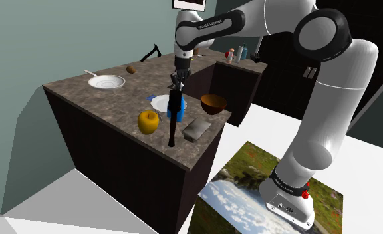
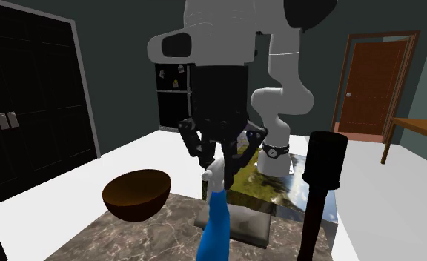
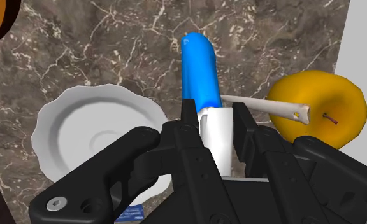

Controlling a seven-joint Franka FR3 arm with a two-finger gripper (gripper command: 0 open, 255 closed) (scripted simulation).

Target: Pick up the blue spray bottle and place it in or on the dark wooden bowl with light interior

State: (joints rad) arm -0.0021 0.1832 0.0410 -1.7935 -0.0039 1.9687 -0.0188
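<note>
**Bottle clamped at the head, bowl apart**

Bottle: slim blue body w/ white spray head. It hung or stood roughly upright under the gripper, head up, body leaning a little in the second exterior view. The black fingers pressed the white head from both sides, i.e. held. Couldn't tell whether the base touched the counter.

Bowl: round, dark brown outside, lighter orange-brown inside. It sat upright, mouth up, on the stone-pattern counter near its front corner. It was near the bottle but not touching, on the shoulder view's right of it. In the second exterior view the bowl sat left of the bottle.
</note>
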